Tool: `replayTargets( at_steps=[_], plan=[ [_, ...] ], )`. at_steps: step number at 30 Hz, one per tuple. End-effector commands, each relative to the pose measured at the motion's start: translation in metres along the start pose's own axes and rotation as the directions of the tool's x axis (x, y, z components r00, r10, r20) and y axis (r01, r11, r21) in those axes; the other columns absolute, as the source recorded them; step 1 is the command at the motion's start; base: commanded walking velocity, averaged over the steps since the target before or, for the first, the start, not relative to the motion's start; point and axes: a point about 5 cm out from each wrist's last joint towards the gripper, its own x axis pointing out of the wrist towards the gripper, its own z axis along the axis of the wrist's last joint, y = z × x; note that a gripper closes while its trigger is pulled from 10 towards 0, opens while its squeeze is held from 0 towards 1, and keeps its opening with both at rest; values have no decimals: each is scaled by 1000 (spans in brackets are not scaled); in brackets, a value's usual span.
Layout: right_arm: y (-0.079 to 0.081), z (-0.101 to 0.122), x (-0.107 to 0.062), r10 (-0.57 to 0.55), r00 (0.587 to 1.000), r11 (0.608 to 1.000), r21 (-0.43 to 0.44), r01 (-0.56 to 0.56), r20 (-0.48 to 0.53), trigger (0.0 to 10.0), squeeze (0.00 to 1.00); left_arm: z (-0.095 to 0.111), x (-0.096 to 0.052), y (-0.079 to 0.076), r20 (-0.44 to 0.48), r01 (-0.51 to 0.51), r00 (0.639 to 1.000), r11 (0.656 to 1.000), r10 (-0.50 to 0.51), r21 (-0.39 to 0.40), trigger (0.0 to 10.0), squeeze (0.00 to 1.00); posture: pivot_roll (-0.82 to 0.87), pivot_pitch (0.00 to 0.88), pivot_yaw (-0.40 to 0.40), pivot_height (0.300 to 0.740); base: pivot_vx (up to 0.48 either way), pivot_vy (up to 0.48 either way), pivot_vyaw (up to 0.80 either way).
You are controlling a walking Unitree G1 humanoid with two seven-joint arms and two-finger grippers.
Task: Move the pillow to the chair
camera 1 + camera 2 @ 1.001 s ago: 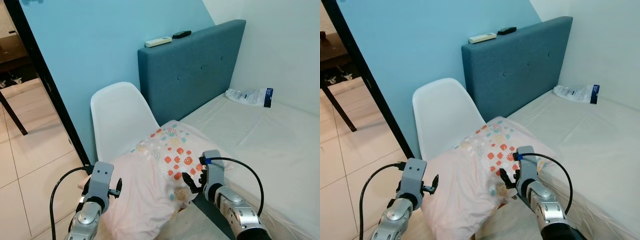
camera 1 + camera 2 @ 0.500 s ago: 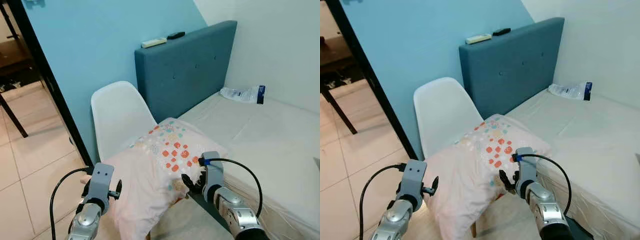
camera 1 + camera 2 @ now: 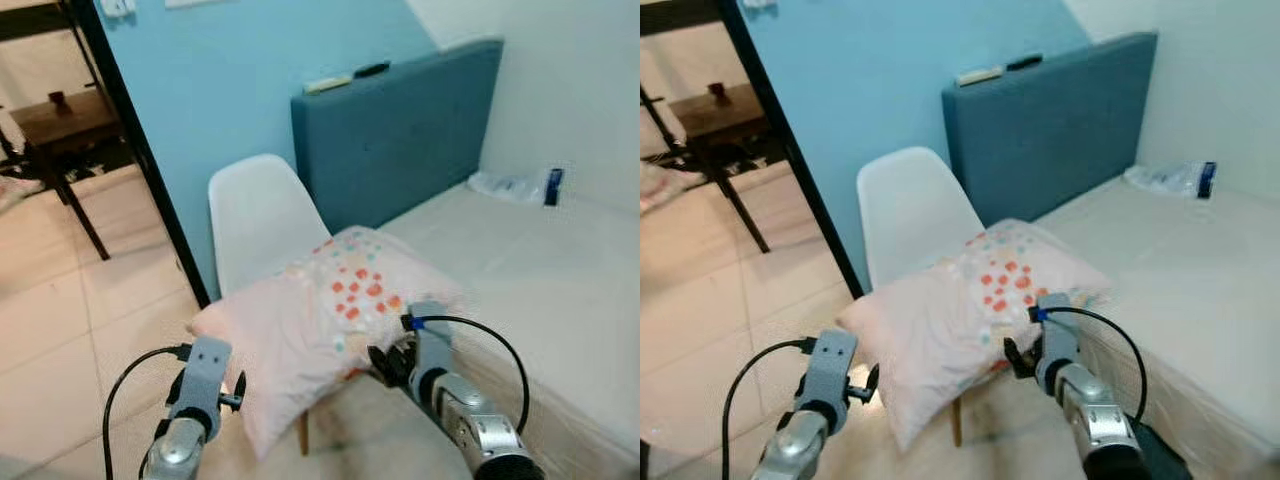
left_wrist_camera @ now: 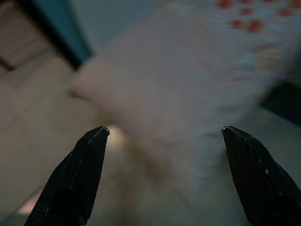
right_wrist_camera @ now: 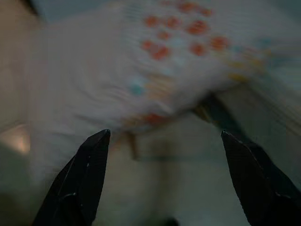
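Wrist views: pillow [image 4: 188, 89] beyond parted jaws

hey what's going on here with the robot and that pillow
The pink pillow with orange and teal squares lies on the seat of the white plastic chair beside the bed with the blue headboard, one corner overhanging the mattress. Both grippers are open and off it: the left gripper and the right gripper each face the pillow.
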Motion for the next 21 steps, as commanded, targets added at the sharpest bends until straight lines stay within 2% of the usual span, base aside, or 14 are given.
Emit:
replayTargets(
  at_steps=[1, 14, 21],
  plan=[
    [-3, -7, -1, -17, 1000, 1000, 11, 17, -26, 10000, 0, -1, 0, 3, -6, -6, 1000, 1000, 6, 20, 10000, 0, -30, 16, 15, 740, 0, 0, -756],
    [-7, -9, 1, -44, 998, 999, 13, 45, -55, 10000, 0, 0, 1, 0, -3, 8, 1000, 999, -8, 35, 10000, 0, -29, 7, 14, 740, 0, 0, -756],
    [-13, -18, 1, -90, 993, 994, 55, 94, -77, 10000, 0, -5, 2, -3, -16, 28, 1000, 999, -27, 47, 10000, 0, -34, 9, 17, 740, 0, 0, -756]
  ],
)
